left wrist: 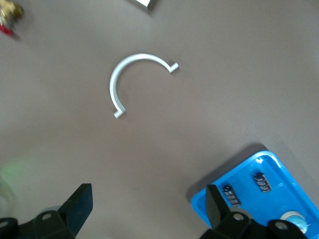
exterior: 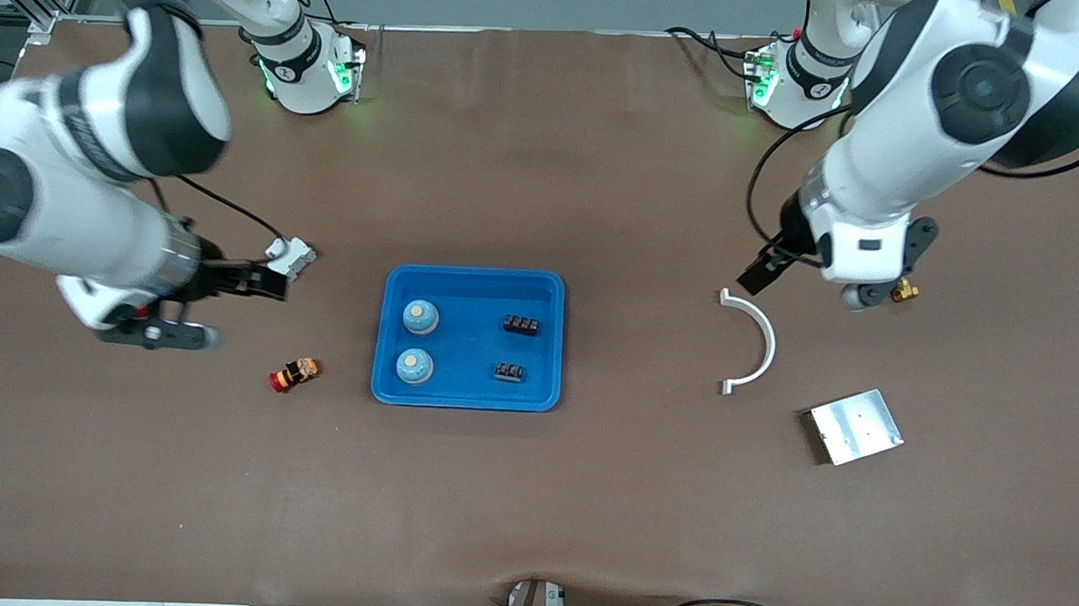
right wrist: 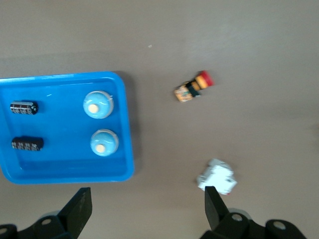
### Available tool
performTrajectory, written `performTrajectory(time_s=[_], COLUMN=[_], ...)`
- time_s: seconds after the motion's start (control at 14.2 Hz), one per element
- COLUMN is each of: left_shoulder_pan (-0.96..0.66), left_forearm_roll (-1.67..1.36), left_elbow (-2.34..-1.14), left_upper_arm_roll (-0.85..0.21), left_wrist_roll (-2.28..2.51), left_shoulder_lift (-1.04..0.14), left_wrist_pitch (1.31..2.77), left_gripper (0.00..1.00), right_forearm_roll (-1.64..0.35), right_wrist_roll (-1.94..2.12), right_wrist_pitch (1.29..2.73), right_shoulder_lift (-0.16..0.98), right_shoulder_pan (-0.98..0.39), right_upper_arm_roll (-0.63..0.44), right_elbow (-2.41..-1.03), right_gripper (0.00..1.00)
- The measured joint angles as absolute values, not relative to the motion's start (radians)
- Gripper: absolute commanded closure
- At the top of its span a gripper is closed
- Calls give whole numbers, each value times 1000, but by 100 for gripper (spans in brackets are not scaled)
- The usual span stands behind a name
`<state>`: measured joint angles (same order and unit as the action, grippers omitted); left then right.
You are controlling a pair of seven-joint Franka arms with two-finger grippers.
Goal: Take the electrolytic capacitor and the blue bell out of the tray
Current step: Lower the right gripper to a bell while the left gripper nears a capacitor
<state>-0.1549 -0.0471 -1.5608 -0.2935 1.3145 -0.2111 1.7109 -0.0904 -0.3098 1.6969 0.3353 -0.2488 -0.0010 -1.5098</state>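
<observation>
While both blue bells (exterior: 420,315) and black capacitors (exterior: 520,324) sit in the bright-blue plastic tray (exterior: 467,395), I see left gripper (exterior: 764,275) and right gripper (exterior: 272,269) spread wide, holding nothing.

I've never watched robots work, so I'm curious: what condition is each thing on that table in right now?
Bright-blue plastic tray: flat on table, holding four parts.
Two pale-blue dome bells: upright in tray, untouched.
Two black electrolytic capacitors: lying in tray.
White curved plastic strip: lying on table.
Silver metal plate: lying on table.
Red-capped button switch: on its side.
Left gripper: open, empty.
Right gripper: open, empty.
</observation>
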Motion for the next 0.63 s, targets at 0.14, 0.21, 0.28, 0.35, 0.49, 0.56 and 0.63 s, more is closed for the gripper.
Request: performTrajectory(time_s=[0.14,0.21,0.28,0.35,0.49,0.56,0.63], left_shoulder_pan=[-199,-221,-242,-260,-286,-298,-309], left_forearm_roll=[-47,-47,-47,-47,-47,-47,-47], left_elbow=[-1510,-1491,-1477,-1467,-1457,-1453,-1450], left_upper_arm_roll=[-297,-297,-297,-297,-297,-297,-297], left_wrist_roll=[1431,1492,1546,1595,1681,1717,1760], left_shoulder_lift=[-292,-329,-362,-389,-425,-437,-449], left_wrist_pitch=[1735,1758,1786,1812,1855,1870,1885], left_gripper=[0,0,0,0,0,0,0], right_forearm_roll=[-92,-92,-92,-92,-92,-92,-92], right_wrist_roll=[-420,-483,-546,-601,-682,-709,-729], right_wrist_pitch=[1772,1809,1845,1877,1938,1979,2022], right_shoulder_lift=[357,363,367,372,380,387,395], right_shoulder_pan=[-279,-292,-304,-318,-349,-362,-371], right_upper_arm_roll=[39,61,82,95,105,106,107], right_elbow=[-1563,-1594,-1623,-1649,-1700,-1730,-1759], right_gripper=[0,0,0,0,0,0,0])
